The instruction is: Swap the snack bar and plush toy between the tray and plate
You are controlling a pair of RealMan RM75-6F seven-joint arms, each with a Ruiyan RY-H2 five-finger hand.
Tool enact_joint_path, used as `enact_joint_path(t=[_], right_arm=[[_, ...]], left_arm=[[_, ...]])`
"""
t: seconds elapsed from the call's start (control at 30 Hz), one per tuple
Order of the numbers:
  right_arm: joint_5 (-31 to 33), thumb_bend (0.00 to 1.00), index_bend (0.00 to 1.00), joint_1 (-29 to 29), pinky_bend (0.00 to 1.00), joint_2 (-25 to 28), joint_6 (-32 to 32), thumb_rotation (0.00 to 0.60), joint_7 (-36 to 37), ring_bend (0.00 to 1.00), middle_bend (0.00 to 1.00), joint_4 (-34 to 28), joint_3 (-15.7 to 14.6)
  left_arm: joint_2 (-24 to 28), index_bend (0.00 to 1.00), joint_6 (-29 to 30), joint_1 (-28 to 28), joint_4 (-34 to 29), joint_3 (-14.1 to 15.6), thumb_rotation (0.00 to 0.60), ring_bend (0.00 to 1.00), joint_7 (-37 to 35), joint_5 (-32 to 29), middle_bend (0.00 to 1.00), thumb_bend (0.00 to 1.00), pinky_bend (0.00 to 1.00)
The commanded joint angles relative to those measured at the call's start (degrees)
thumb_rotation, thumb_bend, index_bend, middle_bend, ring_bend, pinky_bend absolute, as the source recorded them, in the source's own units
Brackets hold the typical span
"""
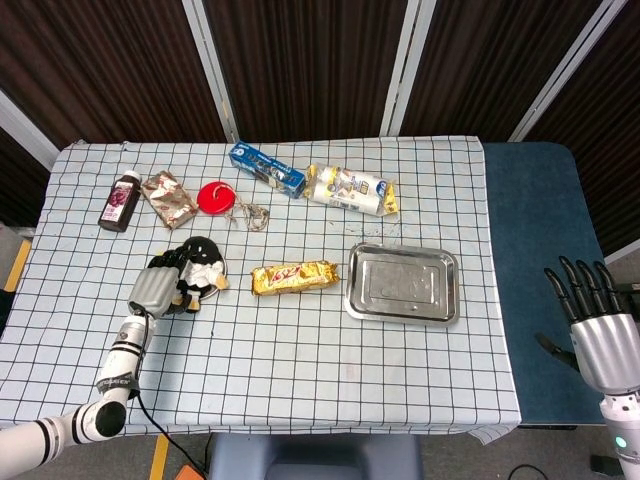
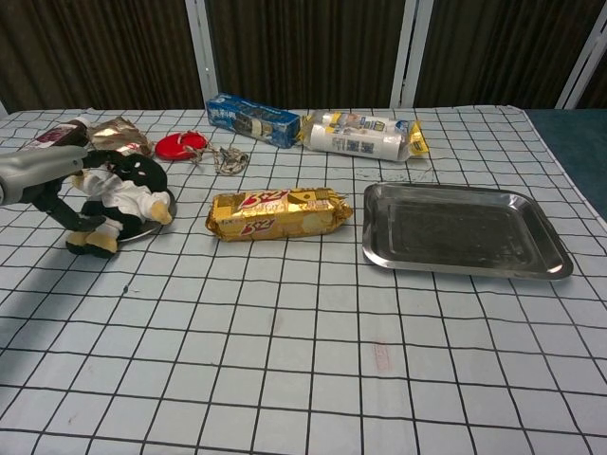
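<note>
A black plush toy point(image 1: 203, 268) in a white shirt lies on a small plate point(image 2: 152, 226) at the left of the table. My left hand point(image 1: 154, 287) reaches around it from the left. In the chest view its fingers point(image 2: 93, 158) lie over the toy point(image 2: 128, 194) and the thumb curls in at the toy's legs. A gold snack bar point(image 1: 293, 277) lies on the cloth between the plate and the steel tray point(image 1: 403, 312), which holds nothing. My right hand point(image 1: 598, 328) hangs off the table's right side with its fingers spread and nothing in it.
Along the back lie a dark bottle point(image 1: 120, 201), a brown packet point(image 1: 168, 198), a red disc point(image 1: 213, 196) with a cord, a blue box point(image 1: 266, 168) and a white wrapped pack point(image 1: 350, 189). A blue surface point(image 1: 535, 260) adjoins the table on the right.
</note>
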Motion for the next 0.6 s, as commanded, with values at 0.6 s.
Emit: enact_joint_path(t=[0.6], right_arm=[[-1.0, 0.1, 0.11, -0.9, 0.0, -0.3, -0.3, 0.6, 3.9, 0.0, 0.0, 2.1, 1.2]], left_arm=[[-11.2, 0.0, 1.7, -2.3, 15.2, 0.2, 0.6, 0.01, 0.0, -4.7, 0.0, 0.41, 0.13]])
